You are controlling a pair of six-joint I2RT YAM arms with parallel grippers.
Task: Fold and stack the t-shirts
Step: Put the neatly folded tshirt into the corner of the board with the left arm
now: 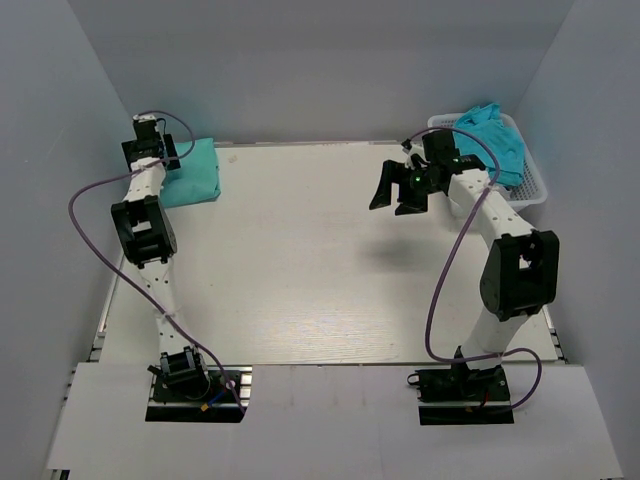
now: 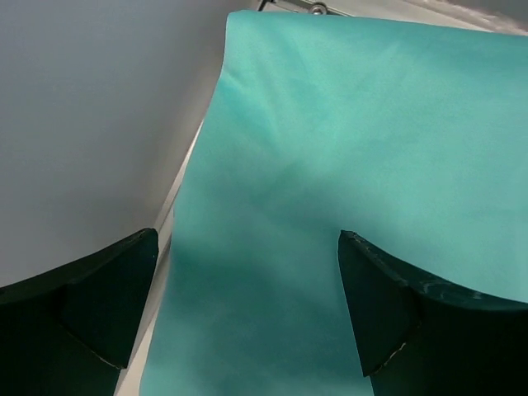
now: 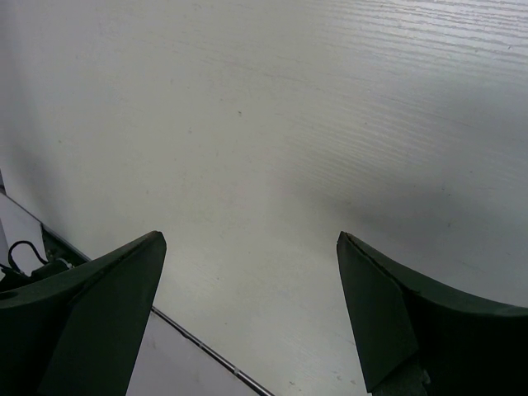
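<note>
Starting at the near edge, both arms are bolted down side by side. The left arm (image 1: pixel 150 265) runs up the left side of the worktop (image 1: pixel 300 280), the right arm (image 1: pixel 505 270) up the right.

Moving out, the right gripper (image 1: pixel 396 198) hangs above the pale wood grain, right of centre and toward the far end. Its fingers are spread wide with nothing between them. The wrist view backs that up: only worktop shows in the gap, and a soft shadow lies on the boards beneath.

Further back on the left, the left gripper (image 2: pixel 247 238) sits over the folded shirt (image 1: pixel 195 172). That shirt is a neat teal block in the far left corner, close against the side wall. This gripper is splayed wide as well, and smooth teal cloth fills the space below its fingers in the wrist view. Whether the tips touch the fabric, I cannot tell.

Far right corner now: the white mesh basket (image 1: pixel 535 190) stands just beyond the right arm's wrist. The crumpled shirts (image 1: pixel 495 140) are heaped in it, rising above its rim. How many are in there, I cannot tell.
</note>
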